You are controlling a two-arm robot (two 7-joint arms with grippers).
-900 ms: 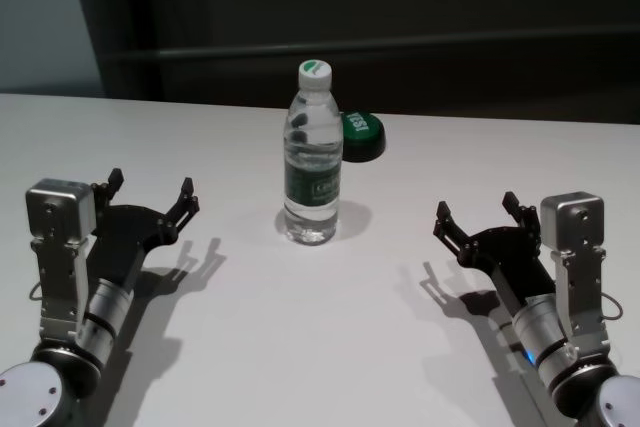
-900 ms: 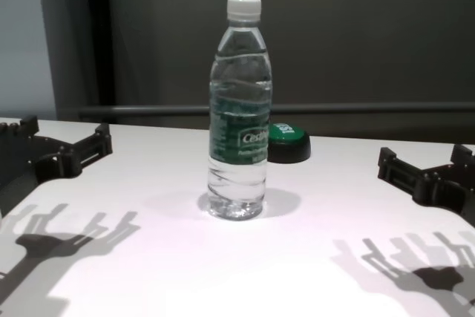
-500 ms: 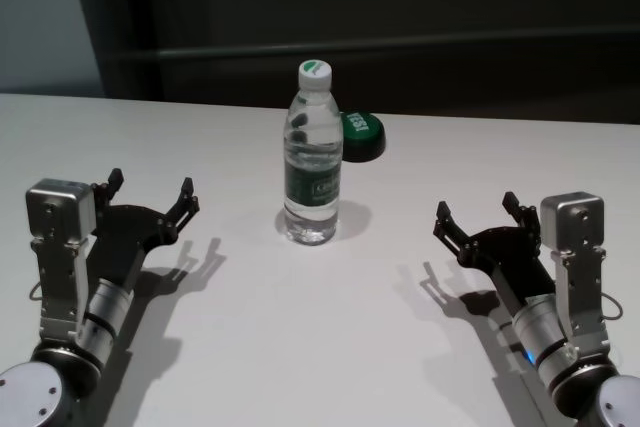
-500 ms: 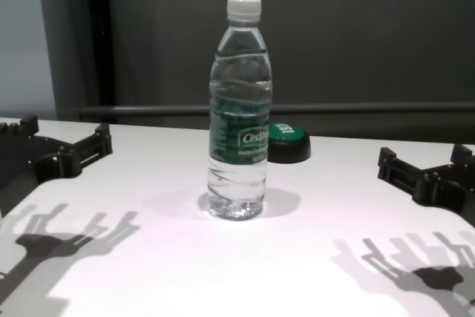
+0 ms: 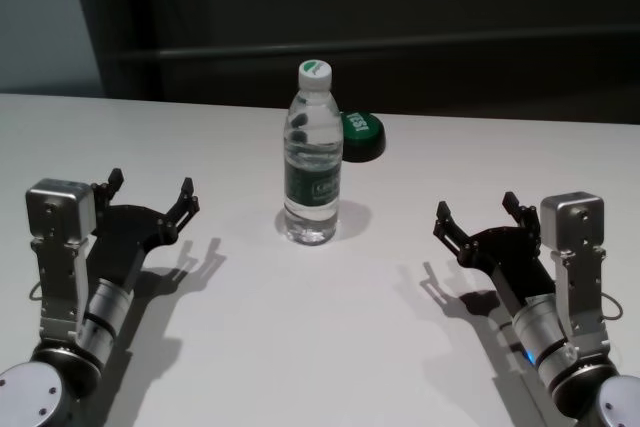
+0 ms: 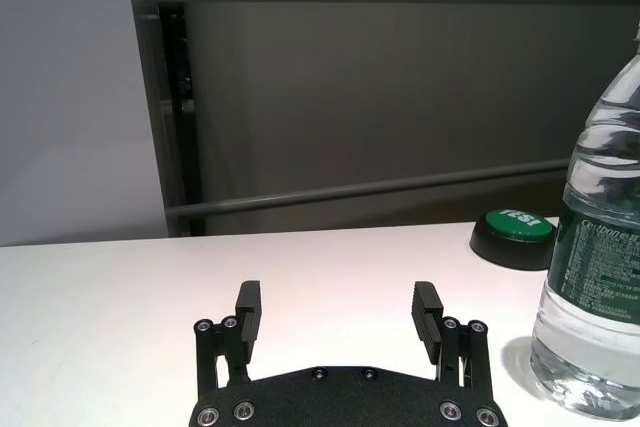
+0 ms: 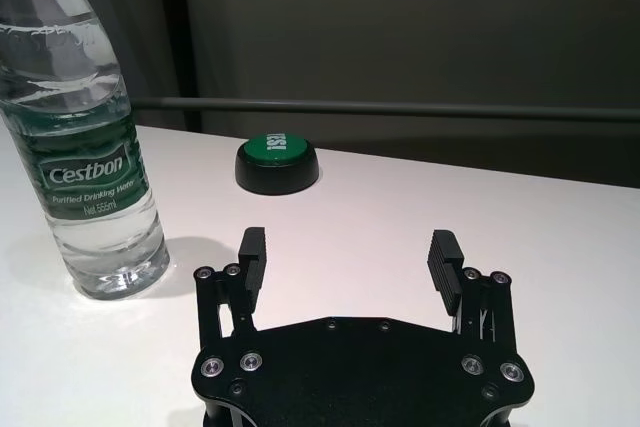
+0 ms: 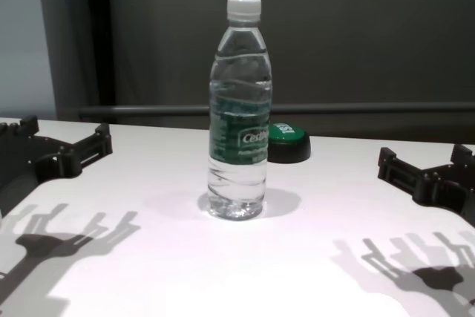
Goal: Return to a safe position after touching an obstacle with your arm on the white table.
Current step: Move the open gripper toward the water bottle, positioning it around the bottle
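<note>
At the centre of the head view, the bottle (image 5: pixel 313 155) stands upright on the white desk (image 5: pixel 330 337), cap on, with a green button (image 5: pixel 360 135) just behind it toward the upper right. Nothing touches the bottle — both arms sit low in the frame, well apart from it on either side.

The left tool (image 5: pixel 150 197) hangs at the lower left, its fingers spread wide and holding nothing; its wrist view shows the two black fingers (image 6: pixel 248 309) parted over bare desk, the bottle off at the right edge of that picture. The right tool (image 5: pixel 478 215) mirrors it at the lower right, likewise spread and empty, with the bottle at the upper left of its wrist view and the button beyond.

Judging by this symmetric, drawn-back pose, the arms look to be at or near the safe position: each keeps a broad gap to the bottle, so a small drift should not knock it over. The spread fingers suit a no-grasp task — contact only, nothing to carry. An upright, undisturbed bottle suggests any touch was light.
</note>
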